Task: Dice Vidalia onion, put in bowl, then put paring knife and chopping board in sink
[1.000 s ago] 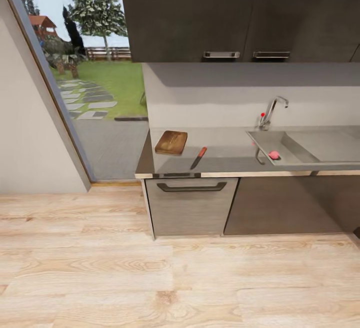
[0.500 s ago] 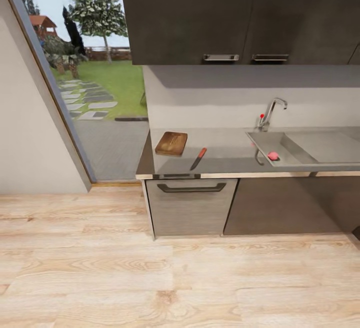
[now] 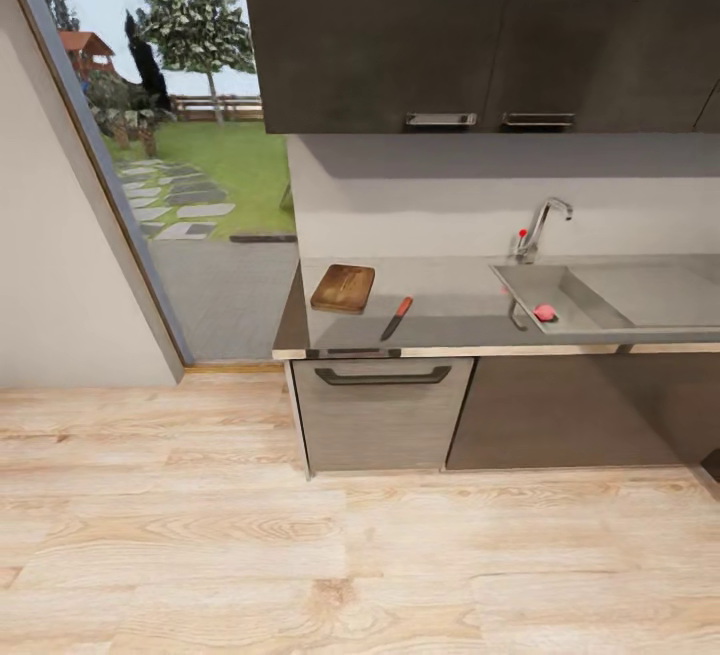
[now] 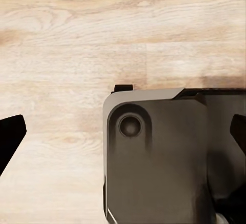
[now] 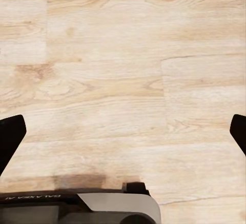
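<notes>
Vidalia onion [image 3: 545, 312] in sink [image 3: 640, 297]; paring knife [image 3: 397, 317] beside chopping board [image 3: 343, 287] on countertop [image 3: 450, 300]. Left gripper [image 4: 123, 137] and right gripper [image 5: 123, 137] jaws spread, empty, over wood floor [image 5: 123, 70].

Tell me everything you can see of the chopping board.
The chopping board is a rectangular slab of brown wood with visible grain. It lies flat on the grey countertop near its left end, turned slightly askew to the front edge. Nothing rests on it. The knife lies just to its right, apart from it. The sink is farther right.
</notes>
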Motion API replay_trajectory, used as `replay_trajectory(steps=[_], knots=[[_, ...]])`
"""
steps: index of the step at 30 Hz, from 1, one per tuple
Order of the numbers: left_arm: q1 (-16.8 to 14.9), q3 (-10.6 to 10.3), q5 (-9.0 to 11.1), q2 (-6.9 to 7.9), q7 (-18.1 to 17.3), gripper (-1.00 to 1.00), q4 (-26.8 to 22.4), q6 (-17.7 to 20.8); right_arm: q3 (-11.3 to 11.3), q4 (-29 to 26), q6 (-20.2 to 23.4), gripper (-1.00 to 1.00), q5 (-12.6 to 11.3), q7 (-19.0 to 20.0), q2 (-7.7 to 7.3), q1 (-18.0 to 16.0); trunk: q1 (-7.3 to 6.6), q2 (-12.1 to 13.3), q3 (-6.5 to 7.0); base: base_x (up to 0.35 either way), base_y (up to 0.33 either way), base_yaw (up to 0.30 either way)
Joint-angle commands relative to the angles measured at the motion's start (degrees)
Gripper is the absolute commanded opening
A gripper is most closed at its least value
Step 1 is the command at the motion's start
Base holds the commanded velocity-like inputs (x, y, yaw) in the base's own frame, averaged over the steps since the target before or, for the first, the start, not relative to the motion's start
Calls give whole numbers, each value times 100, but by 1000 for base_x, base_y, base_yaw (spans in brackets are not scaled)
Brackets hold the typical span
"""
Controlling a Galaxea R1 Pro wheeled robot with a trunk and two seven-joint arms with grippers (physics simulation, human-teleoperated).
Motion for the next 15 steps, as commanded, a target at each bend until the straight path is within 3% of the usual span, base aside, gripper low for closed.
replay_trajectory(steps=[1,6,15], knots=[[2,3,-2,0,2,100,-8,-8,4,2,-15,100,2,-24,0,-2,-20,33,10,0,0,0],[2,3,-2,0,2,100,-8,-8,6,2,-15,100,2,-24,0,0,-129,233,100,0,0,0],[2,3,0,0,2,100,-8,-8,9,2,-15,100,2,-24,4,-3,-129,233,100,0,0,0]])
